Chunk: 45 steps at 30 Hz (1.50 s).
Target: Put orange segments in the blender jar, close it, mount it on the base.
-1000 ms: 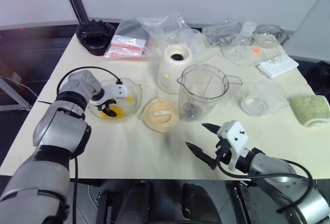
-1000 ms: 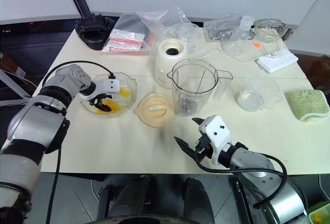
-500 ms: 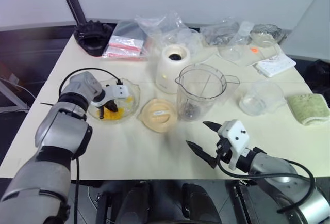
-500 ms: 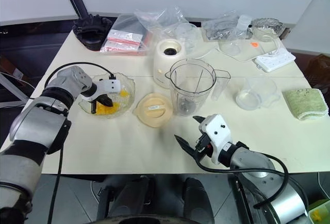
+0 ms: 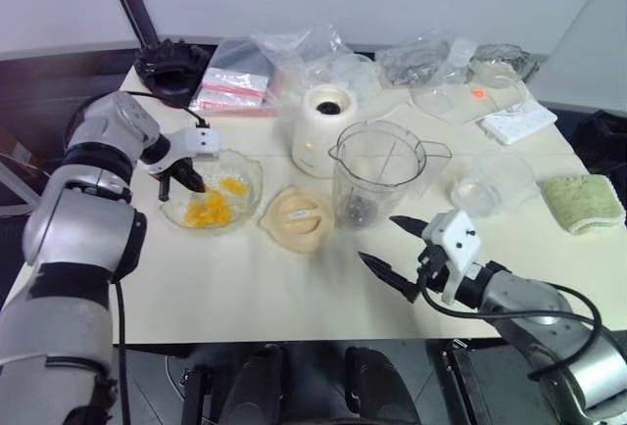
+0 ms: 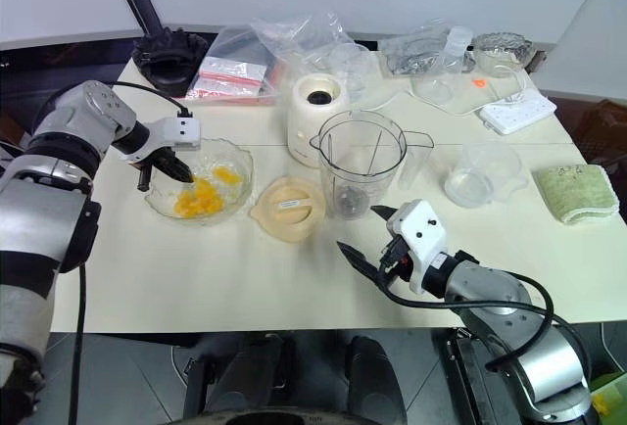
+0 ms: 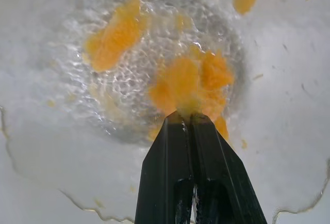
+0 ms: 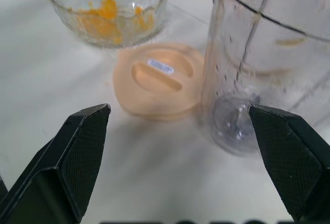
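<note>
Several orange segments (image 5: 206, 210) lie in a scalloped glass bowl (image 5: 257, 182) at the table's left. My left gripper (image 5: 196, 184) hangs shut just above the bowl's left side. In the left wrist view its tips (image 7: 184, 116) sit right over the orange pile (image 7: 191, 79); I cannot tell whether a piece is pinched. The clear blender jar (image 5: 377, 175) stands upright and open at mid-table, with the cream base (image 5: 323, 131) behind it. My right gripper (image 5: 380, 239) is open and empty in front of the jar (image 8: 268, 53), well above the table.
A peach-cream lid (image 5: 297, 217) lies flat between bowl and jar. A small clear dish (image 5: 490, 185), a green cloth (image 5: 583, 202) and a white power strip (image 5: 524, 123) are at the right. Plastic bags (image 5: 240, 87) and a black object (image 5: 168, 65) line the back edge.
My left gripper has shut inside the bowl and risen out of it toward the bowl's left side. The right gripper has stayed open in about the same place.
</note>
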Each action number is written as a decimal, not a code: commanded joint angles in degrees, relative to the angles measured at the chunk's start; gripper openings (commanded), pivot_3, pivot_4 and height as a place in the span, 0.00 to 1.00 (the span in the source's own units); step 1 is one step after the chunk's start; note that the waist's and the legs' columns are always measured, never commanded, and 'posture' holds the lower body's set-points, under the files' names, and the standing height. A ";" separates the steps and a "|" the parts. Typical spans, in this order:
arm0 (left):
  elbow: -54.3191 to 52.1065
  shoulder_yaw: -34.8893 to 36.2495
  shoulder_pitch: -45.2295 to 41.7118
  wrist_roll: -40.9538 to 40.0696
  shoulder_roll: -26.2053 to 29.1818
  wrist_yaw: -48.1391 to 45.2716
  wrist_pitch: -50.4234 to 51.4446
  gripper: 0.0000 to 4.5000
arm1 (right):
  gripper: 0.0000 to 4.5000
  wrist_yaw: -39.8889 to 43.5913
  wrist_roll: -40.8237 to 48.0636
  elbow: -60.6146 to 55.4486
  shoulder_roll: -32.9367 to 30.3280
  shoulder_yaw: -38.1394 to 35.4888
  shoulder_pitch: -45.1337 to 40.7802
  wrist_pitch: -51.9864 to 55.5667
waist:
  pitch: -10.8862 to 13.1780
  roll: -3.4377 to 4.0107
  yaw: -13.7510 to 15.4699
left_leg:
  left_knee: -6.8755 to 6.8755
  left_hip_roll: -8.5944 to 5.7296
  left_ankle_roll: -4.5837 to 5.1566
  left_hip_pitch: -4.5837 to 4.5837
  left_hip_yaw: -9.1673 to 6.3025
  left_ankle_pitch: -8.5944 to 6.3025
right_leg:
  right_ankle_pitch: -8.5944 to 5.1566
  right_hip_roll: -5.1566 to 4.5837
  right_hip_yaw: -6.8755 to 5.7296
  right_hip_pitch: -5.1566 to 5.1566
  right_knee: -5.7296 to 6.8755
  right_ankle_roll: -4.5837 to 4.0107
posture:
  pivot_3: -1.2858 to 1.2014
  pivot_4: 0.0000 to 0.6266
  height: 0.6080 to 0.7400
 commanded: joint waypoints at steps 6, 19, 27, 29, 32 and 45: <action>-0.60 1.51 -1.13 -1.34 0.55 1.52 -0.04 0.01 | 1.00 1.00 -1.04 1.62 0.19 -0.16 -1.85 -2.50 | 0.00 0.00 -0.06 | 0.01 0.00 0.00 0.00 0.00 0.00 | 0.00 0.00 0.00 0.00 0.02 0.00 | 0.52 0.24 1.00; -0.02 2.08 3.07 -1.66 -3.56 13.03 2.41 0.75 | 1.00 1.57 1.71 -2.34 -0.73 -4.34 -0.15 0.15 | 0.00 0.00 -0.02 | 0.02 -0.01 0.00 0.01 0.00 0.00 | 0.00 0.00 0.01 -0.02 0.12 0.01 | 0.52 0.24 1.00; 0.11 3.31 6.28 -2.09 -4.91 17.14 3.72 0.75 | 1.00 0.75 4.92 -6.24 -2.38 -7.77 0.63 3.58 | -0.01 -0.02 0.00 | 0.02 -0.01 0.00 0.03 -0.01 0.00 | 0.00 -0.01 0.02 -0.02 0.16 0.01 | 0.52 0.24 1.00; 0.12 3.01 6.98 -1.58 -4.92 17.83 3.58 0.75 | 1.00 0.51 5.15 -6.41 -2.46 -7.73 0.63 3.98 | -0.01 -0.02 0.03 | 0.02 -0.02 0.00 0.02 -0.01 0.00 | 0.00 -0.01 0.01 -0.02 0.17 0.01 | 0.52 0.24 1.00; 0.26 3.17 7.93 -1.57 -5.52 19.60 4.26 0.75 | 1.00 0.28 5.38 -6.84 -2.72 -8.07 0.97 4.48 | -0.01 -0.02 0.02 | 0.02 -0.02 0.00 0.02 -0.01 0.00 | 0.00 -0.01 0.02 -0.02 0.17 0.01 | 0.52 0.24 1.00; 0.71 5.10 10.43 -2.57 -8.65 20.71 10.52 0.63 | 1.00 -1.37 6.34 -10.40 -3.71 -10.25 3.35 6.94 | -0.20 0.01 0.18 | 0.02 -0.05 0.00 0.16 -0.01 0.00 | 0.00 -0.03 0.02 0.10 0.18 0.01 | 0.52 0.24 1.00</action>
